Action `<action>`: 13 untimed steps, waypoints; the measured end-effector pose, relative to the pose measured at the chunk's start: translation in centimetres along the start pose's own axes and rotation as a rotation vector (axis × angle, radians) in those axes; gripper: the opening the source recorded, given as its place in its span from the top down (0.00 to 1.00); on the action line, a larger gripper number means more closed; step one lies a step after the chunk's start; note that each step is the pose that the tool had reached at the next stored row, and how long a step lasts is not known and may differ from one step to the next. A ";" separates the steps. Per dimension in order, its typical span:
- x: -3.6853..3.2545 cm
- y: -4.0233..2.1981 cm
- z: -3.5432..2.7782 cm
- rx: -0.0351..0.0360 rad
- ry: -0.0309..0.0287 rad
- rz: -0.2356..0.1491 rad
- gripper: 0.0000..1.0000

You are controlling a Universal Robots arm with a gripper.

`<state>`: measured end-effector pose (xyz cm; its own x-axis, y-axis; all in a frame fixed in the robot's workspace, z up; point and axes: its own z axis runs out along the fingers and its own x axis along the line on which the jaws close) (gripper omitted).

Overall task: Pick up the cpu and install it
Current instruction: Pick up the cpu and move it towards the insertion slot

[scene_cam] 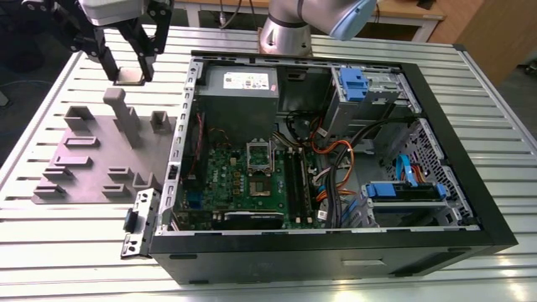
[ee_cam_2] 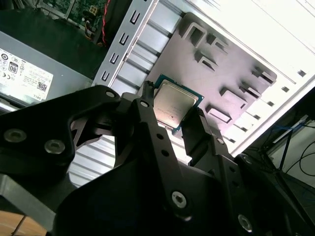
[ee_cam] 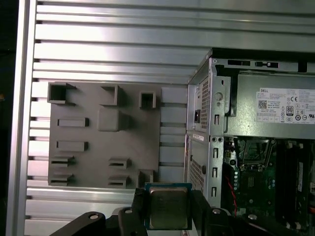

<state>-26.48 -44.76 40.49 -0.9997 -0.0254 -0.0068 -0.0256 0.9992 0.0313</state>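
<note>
Above the slatted table (scene_cam: 277, 286), beside the computer case (scene_cam: 336, 251) and beyond the grey fixture plate (scene_cam: 92, 157), the cpu (ee_cam: 168, 206) lay level, silvery top up; being square, it had no long axis. The gripper (scene_cam: 128, 76) stood narrowly open, fingers clamping two opposite edges.

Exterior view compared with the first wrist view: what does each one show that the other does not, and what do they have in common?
Exterior view, beyond the other: the arm's body, the whole computer case, its blue drive brackets and orange cables. First wrist view, beyond the other: the cpu with its silvery top seen flat on, framed by a greenish rim. Shared: the gripper shut on the cpu outside the case, the grey fixture plate, the labelled power supply and the socket frame.
</note>
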 end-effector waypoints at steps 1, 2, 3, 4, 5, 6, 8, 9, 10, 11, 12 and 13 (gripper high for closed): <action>-0.01 -0.03 0.00 -0.0001 0.0000 0.000 0.53; -0.01 -0.04 0.00 0.0000 0.0000 0.000 0.53; -0.02 -0.05 0.00 0.0000 0.0000 0.000 0.53; -0.03 -0.05 0.00 0.0000 0.0000 0.000 0.53; -0.03 -0.05 0.00 0.0000 0.0000 0.000 0.53; -0.04 -0.05 0.00 0.0000 0.0000 0.000 0.53; -0.04 -0.05 0.00 0.0000 0.0000 0.000 0.53; -0.06 -0.05 0.00 0.0000 0.0000 0.000 0.53; -0.10 -0.05 0.00 0.0000 0.0000 0.000 0.53; -0.15 -0.05 0.00 0.0000 0.0001 0.000 0.53; -0.20 -0.05 0.00 0.0000 0.0000 0.000 0.53; -0.26 -0.06 0.00 0.0000 0.0000 0.000 0.53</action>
<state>-26.23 -44.81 40.49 -0.9997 -0.0255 -0.0068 -0.0257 0.9992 0.0312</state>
